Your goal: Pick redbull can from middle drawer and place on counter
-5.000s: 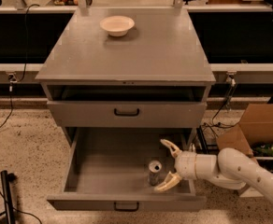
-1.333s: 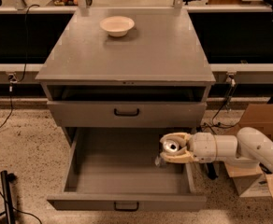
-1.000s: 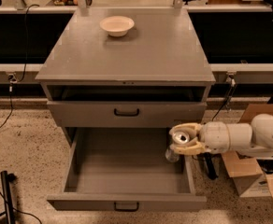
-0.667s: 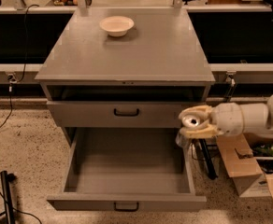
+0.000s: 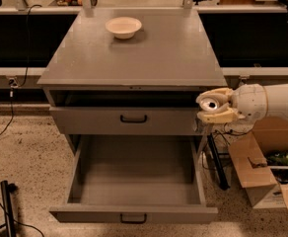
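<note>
Risen clear of the open drawer (image 5: 134,179), the redbull can (image 5: 212,103) is sitting clamped in my gripper (image 5: 208,107), right of and below the counter (image 5: 149,58) edge. Needing more height before swinging left, short of far bowl (image 5: 123,27).

One camera, high in front, perhaps head-mounted, angled down, fairly near desk (image 5: 154,53) and middle drawer (image 5: 134,174), end effector (image 5: 209,105) clasping redbull can (image 5: 212,103) just right of desk.
</note>
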